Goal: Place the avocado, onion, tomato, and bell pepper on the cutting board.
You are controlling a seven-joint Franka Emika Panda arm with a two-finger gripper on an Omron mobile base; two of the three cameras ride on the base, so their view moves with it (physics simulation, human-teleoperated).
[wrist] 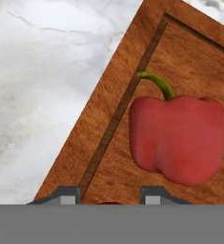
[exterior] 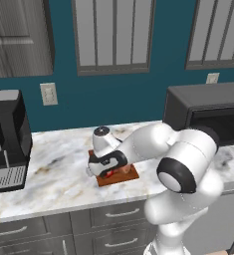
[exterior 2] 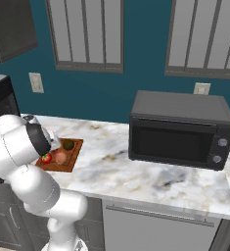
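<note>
End effector (wrist: pixel 108 194): I read the jaws as apart, both dark finger tips low over the cutting board (wrist: pixel 132 119); a sliver of red shows between the tips in the hand view, but I cannot tell what it is or whether it is pinched

Bell pepper (wrist: pixel 179 138): lying on the cutting board inside the groove, green stem pointing toward the board's edge, just beyond the finger tips and apart from them

Tomato (exterior 2: pixel 46 158): on the cutting board, at the end nearest the arm, partly masked by the white wrist in my right base view

Onion (exterior 2: pixel 61 157): on the cutting board, just beside the tomato

Avocado (exterior 2: pixel 68 144): on the cutting board, behind the onion, toward the wall

Cutting board: flat on the marble table (exterior 2: pixel 136 171), well left of the microwave (exterior 2: pixel 180 130)

Coffee machine (exterior: pixel 6 139): on the table, well apart from the cutting board, on the side opposite the microwave
</note>
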